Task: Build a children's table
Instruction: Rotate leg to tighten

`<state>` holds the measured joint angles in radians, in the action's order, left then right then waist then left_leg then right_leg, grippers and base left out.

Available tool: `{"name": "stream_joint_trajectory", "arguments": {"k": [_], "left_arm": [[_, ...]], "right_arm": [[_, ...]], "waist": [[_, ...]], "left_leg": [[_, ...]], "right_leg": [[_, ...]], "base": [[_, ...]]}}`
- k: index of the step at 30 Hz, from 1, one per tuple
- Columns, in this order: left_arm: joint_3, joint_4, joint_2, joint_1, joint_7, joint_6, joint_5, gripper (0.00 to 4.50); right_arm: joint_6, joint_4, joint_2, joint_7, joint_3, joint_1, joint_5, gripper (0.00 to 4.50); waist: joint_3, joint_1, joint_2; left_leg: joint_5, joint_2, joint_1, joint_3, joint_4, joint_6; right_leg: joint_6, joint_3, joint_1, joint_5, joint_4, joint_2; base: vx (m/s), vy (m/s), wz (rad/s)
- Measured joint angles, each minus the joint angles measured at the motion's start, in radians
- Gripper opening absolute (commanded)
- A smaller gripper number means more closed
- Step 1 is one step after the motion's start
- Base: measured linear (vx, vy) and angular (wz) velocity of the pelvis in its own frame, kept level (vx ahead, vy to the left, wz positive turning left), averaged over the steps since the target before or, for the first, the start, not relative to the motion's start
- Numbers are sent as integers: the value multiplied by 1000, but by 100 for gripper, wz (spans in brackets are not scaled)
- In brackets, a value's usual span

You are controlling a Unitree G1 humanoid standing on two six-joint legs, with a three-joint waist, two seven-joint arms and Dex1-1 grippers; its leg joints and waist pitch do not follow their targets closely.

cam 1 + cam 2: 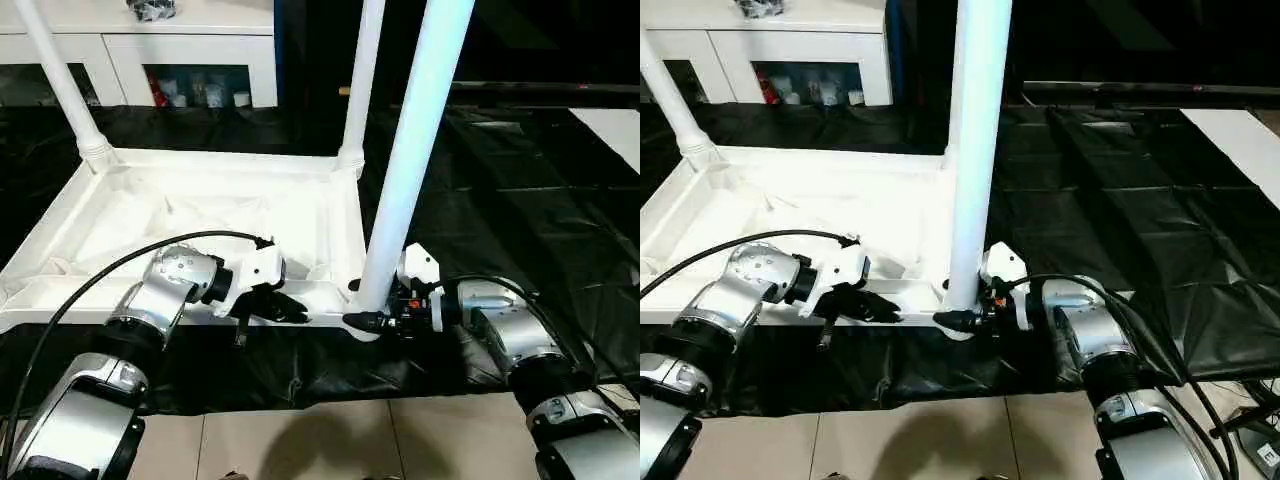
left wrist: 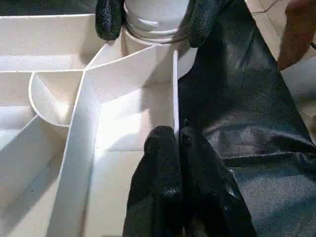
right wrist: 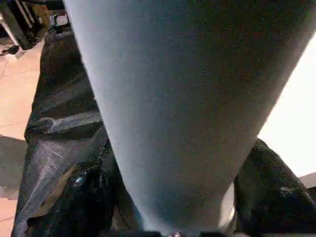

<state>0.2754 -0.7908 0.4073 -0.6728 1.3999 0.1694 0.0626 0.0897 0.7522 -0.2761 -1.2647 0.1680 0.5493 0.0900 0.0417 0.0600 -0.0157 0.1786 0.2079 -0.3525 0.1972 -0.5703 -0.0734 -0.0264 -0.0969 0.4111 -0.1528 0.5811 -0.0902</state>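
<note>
**Near Corner Leg: Seating Position**

The children's table [image 1: 200,215] lies upside down on the black-draped table [image 1: 520,200], occupying the left and centre of the head views, ribbed underside up. This orientation exposes the corner sockets so each leg can be driven in from above. Two far legs [image 1: 362,80] stand in their sockets at the upper left and upper centre of the frame. The near leg [image 1: 410,150] rises from the socket at the lower centre, at the tabletop's near right corner.

The right gripper [image 1: 372,318] straddles the base of the near leg, one black finger on each side, as the left wrist view confirms at its top edge. The jaws stand partly apart at the leg's width; this appears to be a grip for seating or twisting the leg.

The left gripper [image 2: 178,143] is fully closed, fingertips pressed against the near rim [image 2: 175,89] of the tabletop, apparently bracing it against the other arm's force.
</note>
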Motion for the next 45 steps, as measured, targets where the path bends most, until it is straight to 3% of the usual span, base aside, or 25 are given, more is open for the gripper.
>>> {"name": "stream_joint_trajectory", "arguments": {"k": [8, 13, 18, 20, 22, 28, 33, 37, 45], "left_arm": [[-4, -8, -24, -3, -42, -30, 1, 0], [-25, -51, -102, -27, -259, -78, 53, 0], [-35, -55, -193, -28, -431, -134, 77, 0], [-35, -54, -217, -28, -471, -144, 84, 0], [-32, -50, -222, -28, -489, -144, 90, 0], [-23, -49, -204, -28, -456, -99, 96, 0], [-22, -30, -136, -8, -325, -43, 60, 0], [-22, -28, -88, -7, -222, -7, 37, 0], [-10, -30, -28, -10, -79, 28, 21, 0]], "right_arm": [[-40, -34, 18, 60, -34, -32, 4, 265], [-52, 11, 106, 413, -122, -32, -13, 265], [-38, 86, 182, 718, -185, 7, -24, 265], [-27, 103, 209, 809, -209, 15, -24, 320], [-11, 114, 224, 857, -213, 21, -28, 334], [5, 112, 205, 773, -201, 20, -44, 381], [10, 69, 113, 489, -142, -1, -26, 381], [-3, 27, 55, 290, -86, -3, -3, 381], [-40, -14, -3, 45, -30, 2, 6, 312]], "waist": [[0, 4, 0], [-1, -12, 0], [-1, -33, 0], [-1, -35, 0], [-1, -37, 0], [0, -33, 0], [0, -34, -1], [0, -17, -1], [0, -1, -1]], "left_leg": [[0, 0, 3, 0, 0, 0], [-1, -1, 8, -1, -3, -1], [-1, -2, 6, -2, -10, 0], [-1, -2, 5, -3, -11, 0], [-1, -2, 4, -3, -11, 0], [-1, -2, 2, -3, -9, 0], [0, -1, 2, -3, -4, 0], [0, 1, 0, -2, 2, 1], [1, 0, 1, 0, 1, 0]], "right_leg": [[0, 0, -3, 0, 0, 0], [6, 0, -9, -3, -4, -1], [6, 0, -9, -3, -6, -2], [6, 0, -9, -3, -7, -2], [6, 0, -8, -3, -7, -2], [7, 0, -6, -3, -5, -2], [5, 0, -4, 1, -3, -1], [2, -2, -1, 0, -2, 1], [1, -1, -1, 0, -2, 0]], "base": [[0, 0, 0], [0, 0, 0], [0, 0, 0], [0, 0, 0], [0, 0, 0], [0, 0, 0], [0, 0, 0], [0, 0, 0], [0, 0, 0]]}}
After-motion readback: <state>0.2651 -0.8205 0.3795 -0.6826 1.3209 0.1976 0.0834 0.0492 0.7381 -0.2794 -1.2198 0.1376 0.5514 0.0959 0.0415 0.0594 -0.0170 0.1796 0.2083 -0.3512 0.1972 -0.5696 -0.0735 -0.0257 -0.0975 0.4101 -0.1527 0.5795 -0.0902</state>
